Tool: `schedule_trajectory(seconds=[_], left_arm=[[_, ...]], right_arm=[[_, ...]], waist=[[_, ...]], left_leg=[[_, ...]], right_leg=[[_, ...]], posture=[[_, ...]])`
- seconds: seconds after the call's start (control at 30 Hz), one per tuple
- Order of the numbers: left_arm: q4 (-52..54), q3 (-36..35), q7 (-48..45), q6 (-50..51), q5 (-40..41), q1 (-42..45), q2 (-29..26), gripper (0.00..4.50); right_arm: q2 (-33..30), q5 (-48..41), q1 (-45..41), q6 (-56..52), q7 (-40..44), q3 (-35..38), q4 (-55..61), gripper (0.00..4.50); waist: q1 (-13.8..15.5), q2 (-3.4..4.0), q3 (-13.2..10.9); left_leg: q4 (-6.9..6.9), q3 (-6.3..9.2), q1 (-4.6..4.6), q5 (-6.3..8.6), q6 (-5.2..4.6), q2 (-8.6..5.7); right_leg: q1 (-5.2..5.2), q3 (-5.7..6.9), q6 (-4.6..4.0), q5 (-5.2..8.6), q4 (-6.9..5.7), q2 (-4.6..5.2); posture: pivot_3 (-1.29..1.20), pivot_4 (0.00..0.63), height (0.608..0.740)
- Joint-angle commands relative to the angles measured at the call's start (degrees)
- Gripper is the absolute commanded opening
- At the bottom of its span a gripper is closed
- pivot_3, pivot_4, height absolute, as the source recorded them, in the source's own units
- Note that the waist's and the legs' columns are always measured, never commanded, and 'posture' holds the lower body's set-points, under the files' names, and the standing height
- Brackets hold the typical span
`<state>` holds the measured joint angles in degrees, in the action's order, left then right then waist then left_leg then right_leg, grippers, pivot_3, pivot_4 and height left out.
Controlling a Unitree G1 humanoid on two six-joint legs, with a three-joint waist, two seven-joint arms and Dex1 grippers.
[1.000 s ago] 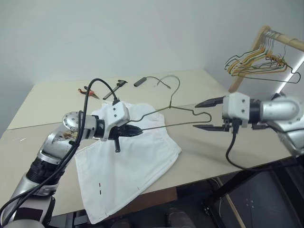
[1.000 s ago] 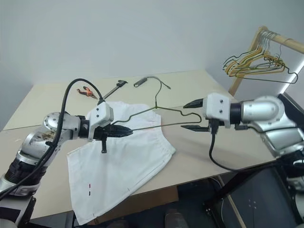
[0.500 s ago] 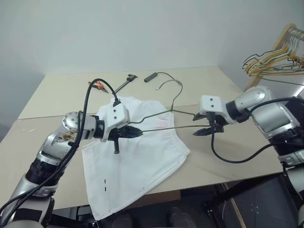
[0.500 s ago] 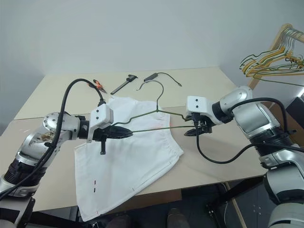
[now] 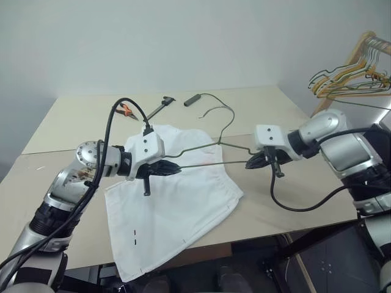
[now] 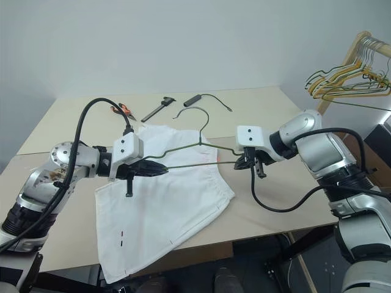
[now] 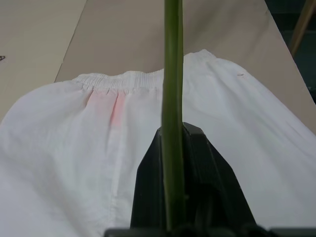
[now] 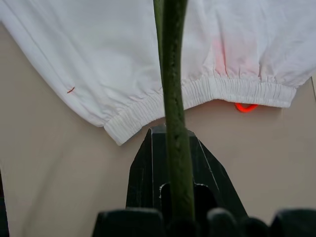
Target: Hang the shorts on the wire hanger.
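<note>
Beige table [image 5: 287,201] by grey wall, both end effectors [image 5: 174,169] [image 5: 252,162] clamped on wire hanger [image 5: 214,146] above shorts [image 5: 177,213].

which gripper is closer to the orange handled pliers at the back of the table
Left. The left gripper holds the wire hanger over the shorts, nearer the orange-handled pliers; the right gripper is across the table.

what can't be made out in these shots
- Shorts: the near hem drops past the table edge in the eye views, so how far it hangs can't be told.
- Wire hanger: each wrist view has a bare stretch of wire; the triangle and hook are cut off.
- Small tools beside the pliers at the far side: exact kind unclear.
</note>
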<state>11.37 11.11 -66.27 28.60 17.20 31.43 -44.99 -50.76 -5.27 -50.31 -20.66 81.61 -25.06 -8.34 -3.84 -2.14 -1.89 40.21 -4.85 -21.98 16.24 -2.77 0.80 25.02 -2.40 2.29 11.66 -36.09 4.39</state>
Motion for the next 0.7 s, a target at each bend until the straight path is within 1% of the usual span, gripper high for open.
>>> schedule_trajectory(seconds=[0.03, 0.07, 0.1, 0.2, 0.33, 0.4, 0.5, 0.57, 0.6, 0.7], left_arm=[[-0.63, -0.63, -3.15, -2.82, 1.66, 1.52, 0.66, 1.02], [-1.51, -1.24, -4.11, -3.61, 2.03, 1.54, 0.51, 1.41], [-3.44, -1.8, -5.27, -5.33, 1.59, 1.81, -0.25, 1.64], [-7.09, -3.82, -6.87, -7.66, 1.35, 2.35, -2.03, 2.55], [-9.03, -9.04, -7.11, -6.78, 4.27, 1.87, -3.76, 3.9], [-8.98, -11.64, -6.1, -5.15, 6.16, 0.96, -3.69, 4.46], [-6.16, -16.46, 0.32, -4.43, 8.44, -1.64, -0.2, 4.46], [-2.38, -19.49, -0.65, -1.44, 14.1, -3.96, 0.45, 4.46], [-0.95, -20.41, -1.07, -0.26, 16.11, -4.81, 0.45, 4.46], [3.96, -22.0, -4.02, 0.77, 21.18, -8.56, -0.36, 4.46]], right_arm=[[-0.92, -1.87, 0.38, -0.74, 1.05, 4.54, 4.12, 0.0], [-1.19, -2.14, 0.97, -1.18, 1.35, 4.99, 4.67, 0.0], [-2.07, -2.86, 2.4, -2.11, 1.73, 5.95, 5.43, 0.0], [-4.74, -4.94, 6.86, -5.31, 2.28, 8.88, 7.9, 0.0], [-8.71, -8.28, 15.68, -12.63, -0.12, 14.2, 10.87, 0.0], [-9.26, -10.43, 19.64, -18.12, -2.79, 17.48, 11.43, 0.0], [-8.87, -13.74, 24.6, -27.49, -6.92, 22.03, 12.2, 0.0], [-7.69, -16.28, 27.5, -37.98, -10.78, 24.4, 11.77, 0.0], [-7.14, -17.31, 28.36, -41.43, -12.3, 25.33, 11.69, 0.0], [-3.27, -18.38, 27.83, -52.25, -18.52, 26.7, 6.31, 0.0]], waist=[[-0.01, 0.0, 0.0], [-0.01, 0.0, 0.0], [-0.01, 0.0, 0.0], [0.06, 0.0, 0.0], [0.43, 0.0, 0.0], [0.55, 0.0, 0.0], [0.77, 0.02, 0.02], [0.97, 0.02, 0.02], [1.02, 0.01, 0.02], [1.17, 0.01, 0.02]], left_leg=[[0.0, 0.0, 0.0, 0.0, 0.0, 0.0], [0.0, 0.0, 0.01, 0.0, 0.0, 0.01], [0.0, 0.0, 0.01, 0.0, 0.0, 0.0], [0.0, 0.01, 0.0, 0.0, 0.0, 0.0], [0.04, 0.01, -0.03, 0.02, -0.03, 0.01], [0.06, 0.01, -0.02, 0.02, -0.04, 0.02], [0.07, 0.0, 0.08, 0.03, -0.04, 0.05], [0.06, 0.0, 0.19, 0.03, -0.04, 0.06], [0.06, 0.0, 0.23, 0.03, -0.04, 0.08], [0.05, -0.02, 0.29, 0.04, -0.03, 0.1]], right_leg=[[0.0, 0.0, 0.0, 0.0, 0.0, -0.01], [0.0, 0.01, 0.0, 0.0, 0.0, -0.01], [0.0, 0.01, 0.0, 0.0, 0.0, -0.01], [0.0, 0.02, 0.0, 0.0, 0.01, -0.01], [0.0, 0.04, 0.0, 0.0, 0.02, 0.01], [-0.02, 0.04, 0.01, 0.0, 0.02, 0.03], [-0.11, 0.01, 0.01, 0.0, 0.01, 0.03], [-0.21, 0.0, 0.01, 0.0, 0.02, 0.02], [-0.25, 0.0, 0.01, 0.0, 0.01, 0.01], [-0.31, -0.01, 0.01, 0.0, 0.03, 0.01]], posture=[[-0.06, 0.0, 0.74], [-0.06, 0.0, 0.74], [-0.06, 0.0, 0.74], [-0.06, 0.0, 0.74], [-0.05, 0.0, 0.74], [-0.05, 0.0, 0.74], [-0.03, 0.0, 0.74], [-0.02, 0.0, 0.74], [-0.02, 0.0, 0.74], [-0.02, 0.0, 0.74]])
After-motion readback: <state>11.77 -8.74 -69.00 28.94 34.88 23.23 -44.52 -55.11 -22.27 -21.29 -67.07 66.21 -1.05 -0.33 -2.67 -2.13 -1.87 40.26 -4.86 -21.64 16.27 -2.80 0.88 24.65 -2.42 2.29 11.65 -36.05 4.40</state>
